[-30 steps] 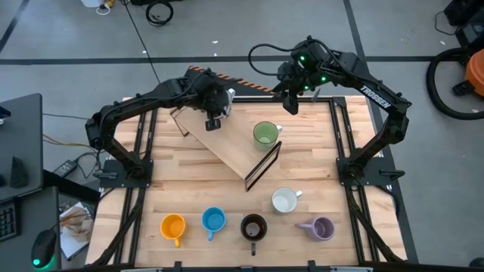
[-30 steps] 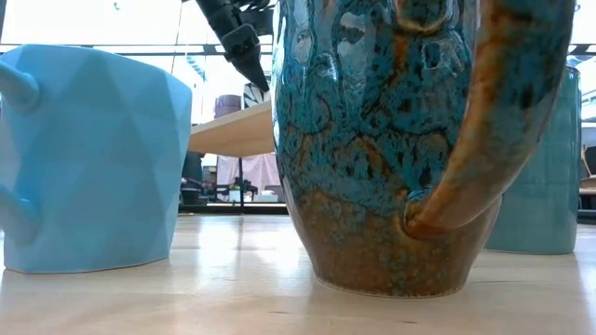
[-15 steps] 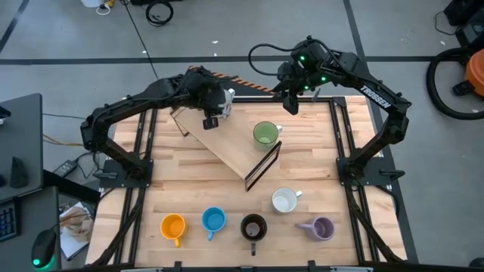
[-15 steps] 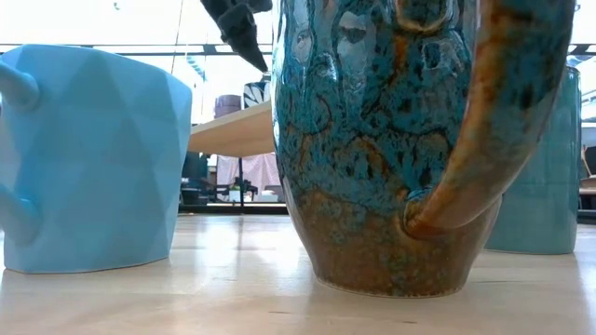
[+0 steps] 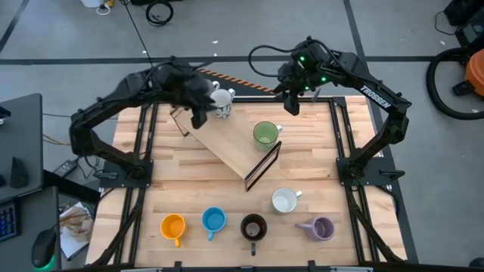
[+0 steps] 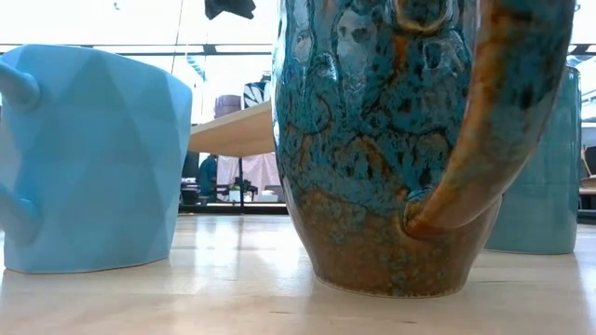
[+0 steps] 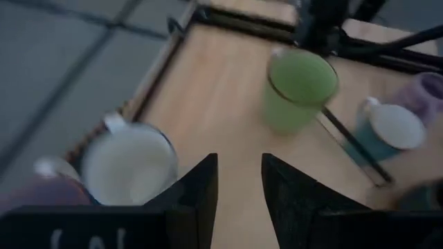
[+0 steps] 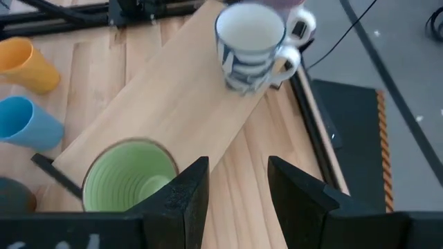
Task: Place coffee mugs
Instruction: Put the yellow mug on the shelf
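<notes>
A white-silver patterned mug (image 5: 221, 103) (image 8: 250, 41) stands on the far left end of a raised wooden board (image 5: 231, 147), and a green mug (image 5: 265, 134) (image 7: 299, 86) stands near its right end. My left gripper (image 5: 198, 117) (image 7: 239, 183) is open, hovering just left of the patterned mug and above it. My right gripper (image 5: 290, 102) (image 8: 237, 190) is open and waits high over the far edge, beyond the green mug. A lavender mug (image 6: 226, 104) shows by the patterned one. Orange (image 5: 173, 226), light blue (image 5: 214, 220), dark brown (image 5: 254, 227), white (image 5: 284, 200) and lavender (image 5: 321, 228) mugs stand near the near edge.
The board sits slanted across the table's middle on a dark frame (image 5: 262, 165). In the low view the light blue mug (image 6: 93, 158) and the dark glazed mug (image 6: 400, 140) fill the foreground. Bare wood lies between the board and the near mugs. Dark rails run along both table sides.
My left gripper has risen and drawn back toward the table's far left corner, away from the board. The patterned mug, partly under the arm before, now shows whole and stands where it was. The right arm has kept still.
</notes>
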Motion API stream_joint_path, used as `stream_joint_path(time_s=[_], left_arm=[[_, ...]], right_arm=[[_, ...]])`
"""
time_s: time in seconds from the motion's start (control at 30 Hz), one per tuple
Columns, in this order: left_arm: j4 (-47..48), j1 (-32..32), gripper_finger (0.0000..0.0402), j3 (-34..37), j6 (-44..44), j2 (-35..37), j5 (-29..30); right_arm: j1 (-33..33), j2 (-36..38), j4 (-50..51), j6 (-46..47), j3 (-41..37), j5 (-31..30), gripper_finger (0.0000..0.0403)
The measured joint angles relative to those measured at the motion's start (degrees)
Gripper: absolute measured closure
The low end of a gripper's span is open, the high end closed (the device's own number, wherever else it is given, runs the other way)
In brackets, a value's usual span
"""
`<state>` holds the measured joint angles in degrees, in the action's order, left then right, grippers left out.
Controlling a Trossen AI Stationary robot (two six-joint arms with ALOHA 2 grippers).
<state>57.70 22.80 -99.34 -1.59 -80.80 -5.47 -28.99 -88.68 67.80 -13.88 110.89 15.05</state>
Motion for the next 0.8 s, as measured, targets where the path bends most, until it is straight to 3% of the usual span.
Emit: stream_joint_path(time_s=[0.2,0.47,0.8], left_arm=[[3.22,-4.06,0.0282,3.91,6.03,0.0,-1.01],[2.92,-14.51,0.0283,11.7,16.18,-0.06,-0.7],[-10.5,-27.1,0.0283,16.85,24.1,-0.04,12.63]], right_arm=[[0.0,0.71,5.0,-0.19,0.0,1.83,0.0249],[3.59,5.19,6.43,1.03,0.0,2.68,0.0249],[10.7,9.84,5.99,5.32,-0.13,2.34,0.0249]])
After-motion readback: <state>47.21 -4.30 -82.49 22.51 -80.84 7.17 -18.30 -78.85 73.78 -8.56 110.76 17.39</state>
